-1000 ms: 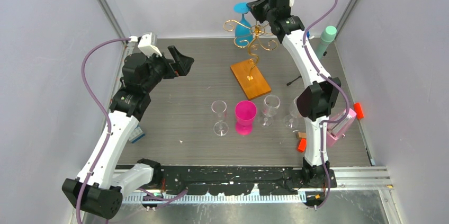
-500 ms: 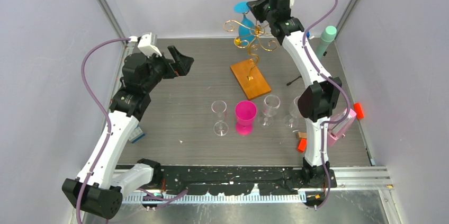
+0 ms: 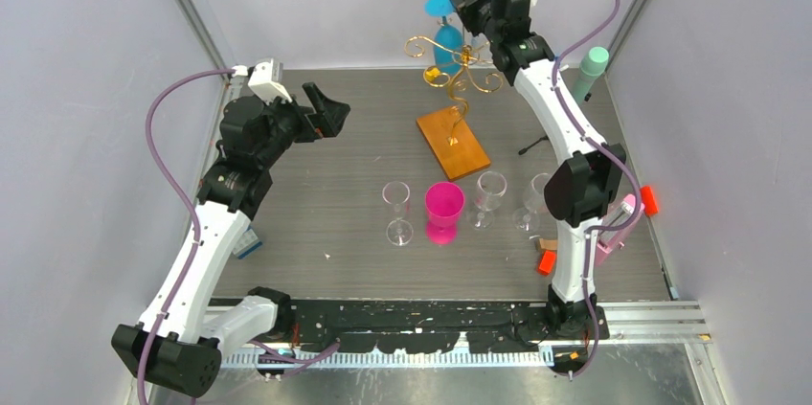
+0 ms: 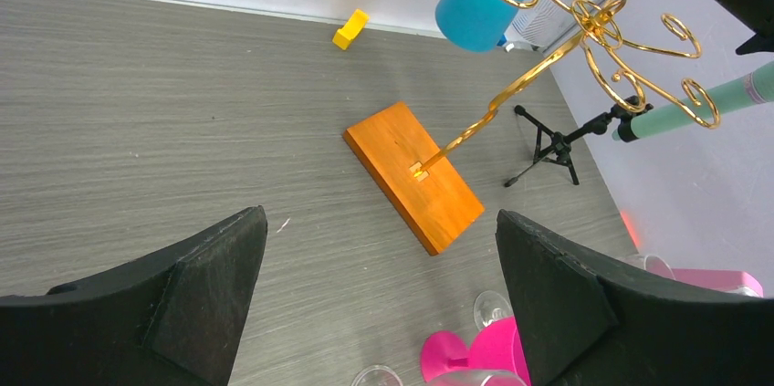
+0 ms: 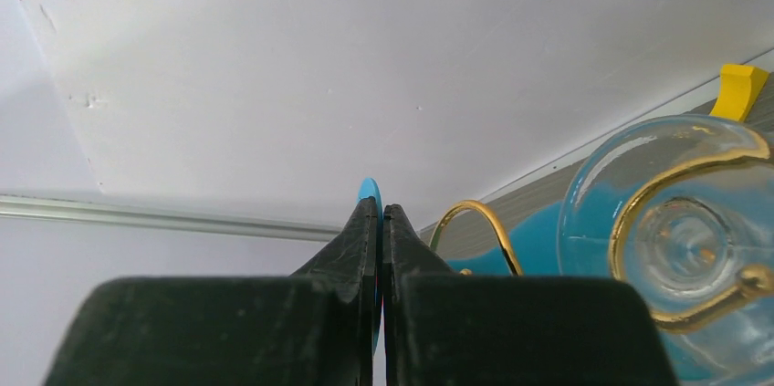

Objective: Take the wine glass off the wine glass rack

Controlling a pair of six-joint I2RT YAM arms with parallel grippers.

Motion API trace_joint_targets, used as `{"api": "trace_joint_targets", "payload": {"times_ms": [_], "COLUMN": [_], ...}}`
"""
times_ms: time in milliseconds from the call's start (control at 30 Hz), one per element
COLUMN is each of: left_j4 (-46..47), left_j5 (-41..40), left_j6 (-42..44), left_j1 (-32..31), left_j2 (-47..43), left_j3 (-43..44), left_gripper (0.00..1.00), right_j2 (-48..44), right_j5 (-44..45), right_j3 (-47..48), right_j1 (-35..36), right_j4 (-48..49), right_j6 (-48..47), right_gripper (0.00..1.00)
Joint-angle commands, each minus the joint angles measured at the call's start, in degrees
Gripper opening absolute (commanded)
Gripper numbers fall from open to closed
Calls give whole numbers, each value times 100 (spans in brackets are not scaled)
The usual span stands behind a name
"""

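Observation:
The wine glass rack is gold wire on an orange-brown wooden base at the back middle; it also shows in the left wrist view. A blue wine glass hangs upside down at its far left arm, foot up. My right gripper is shut on the edge of that blue foot disc. My left gripper is open and empty at the left, well clear of the rack, fingers wide apart.
Three clear glasses and a pink glass stand in front of the rack. A black tripod with a mint cylinder stands back right. A pink object and orange pieces lie right.
My right gripper has lifted slightly up and back with the blue glass's foot in it; the right elbow has shifted right. The left arm has not moved.

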Motion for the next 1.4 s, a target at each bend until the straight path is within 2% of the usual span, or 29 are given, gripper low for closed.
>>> {"api": "trace_joint_targets", "payload": {"times_ms": [0,433,800,1367], "left_j4": [86,83,90,63], "left_j5": [-54,-56,-55,-78], "left_j6": [77,77,69,116], "left_j1": [-21,-22,-29,-29], "left_j2": [-151,-161,-151,-174], "left_j3": [-5,-2,-11,16], "left_gripper": [100,100,100,100], "right_j2": [-460,-701,-1100,-442], "right_j5": [296,701,1040,1259], "right_j3": [-31,-295,-920,23], "right_j1": [-53,-75,-75,-82], "right_j4": [388,134,560,112], "right_j6": [-30,118,442,868], "right_gripper": [0,0,0,0]}}
